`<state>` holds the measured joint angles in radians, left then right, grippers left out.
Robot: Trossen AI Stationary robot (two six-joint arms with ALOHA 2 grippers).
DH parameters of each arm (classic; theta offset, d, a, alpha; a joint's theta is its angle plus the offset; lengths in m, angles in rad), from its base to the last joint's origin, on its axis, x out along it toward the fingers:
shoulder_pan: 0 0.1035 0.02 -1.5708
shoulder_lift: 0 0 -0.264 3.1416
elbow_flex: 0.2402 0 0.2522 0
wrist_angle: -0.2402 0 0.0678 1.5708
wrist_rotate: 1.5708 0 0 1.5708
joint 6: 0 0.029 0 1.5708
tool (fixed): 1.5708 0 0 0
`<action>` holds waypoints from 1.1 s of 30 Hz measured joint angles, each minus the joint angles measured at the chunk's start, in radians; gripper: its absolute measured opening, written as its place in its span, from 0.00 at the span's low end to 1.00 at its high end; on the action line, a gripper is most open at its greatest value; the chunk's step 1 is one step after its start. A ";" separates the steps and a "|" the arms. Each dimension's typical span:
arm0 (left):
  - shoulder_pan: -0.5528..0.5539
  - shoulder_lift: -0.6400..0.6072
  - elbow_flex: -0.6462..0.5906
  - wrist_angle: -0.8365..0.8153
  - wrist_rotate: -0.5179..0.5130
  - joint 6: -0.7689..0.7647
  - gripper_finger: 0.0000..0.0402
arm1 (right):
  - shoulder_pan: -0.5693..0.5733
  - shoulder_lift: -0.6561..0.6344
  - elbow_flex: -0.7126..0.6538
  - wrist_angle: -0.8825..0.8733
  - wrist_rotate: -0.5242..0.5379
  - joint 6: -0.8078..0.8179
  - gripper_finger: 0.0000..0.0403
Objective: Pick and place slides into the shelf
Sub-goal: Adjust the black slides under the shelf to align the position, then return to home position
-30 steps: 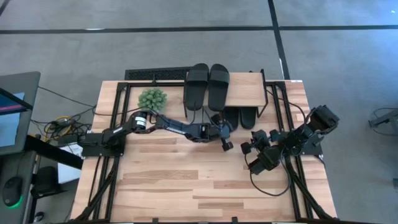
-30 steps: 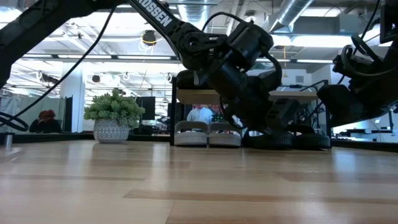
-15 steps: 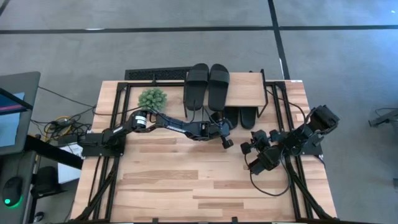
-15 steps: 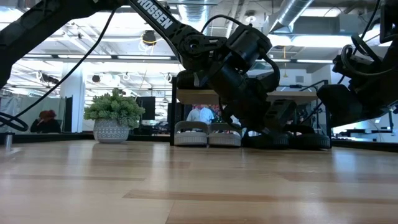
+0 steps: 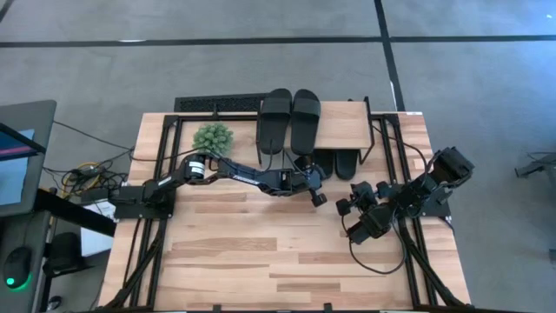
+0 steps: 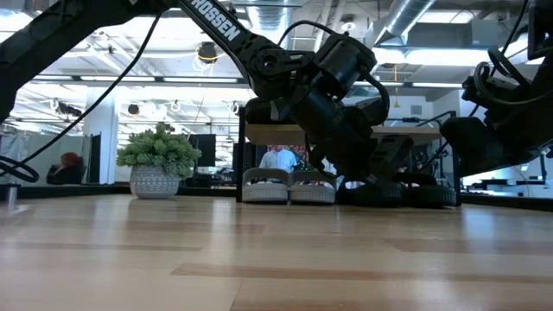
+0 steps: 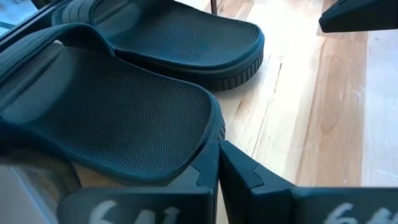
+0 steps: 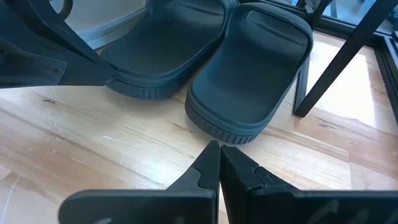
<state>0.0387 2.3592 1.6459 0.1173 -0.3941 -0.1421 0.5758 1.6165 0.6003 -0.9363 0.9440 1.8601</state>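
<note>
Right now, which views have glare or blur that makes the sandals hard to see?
Low view: bright ceiling lights behind leave the left arm a dark shape, and the grey sandals under the shelf look small and soft. Left wrist view: the near black sandal is slightly blurred. High view: even light, no glare.

Shelf (image 5: 343,124) is standing at the counter's far edge, light wood top on thin black legs. One black pair (image 5: 291,117) is lying flat, side by side, on the top's left part. A second black pair (image 5: 335,163) is sitting beneath, heels protruding. A grey pair (image 6: 288,186) is resting under the shelf.
</note>
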 joint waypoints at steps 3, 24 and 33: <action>0.000 0.000 0.000 0.000 0.001 0.000 0.00 | 0.000 0.000 0.000 0.000 0.000 0.000 0.00; -0.026 0.000 0.000 -0.005 -0.015 -0.008 0.00 | 0.000 0.000 0.000 0.006 0.000 0.000 0.00; -0.069 -0.013 0.027 -0.036 -0.064 -0.006 0.00 | 0.000 0.000 0.000 0.006 0.000 -0.001 0.00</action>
<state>-0.0299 2.3466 1.6733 0.0813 -0.4584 -0.1478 0.5761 1.6165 0.6003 -0.9306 0.9436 1.8595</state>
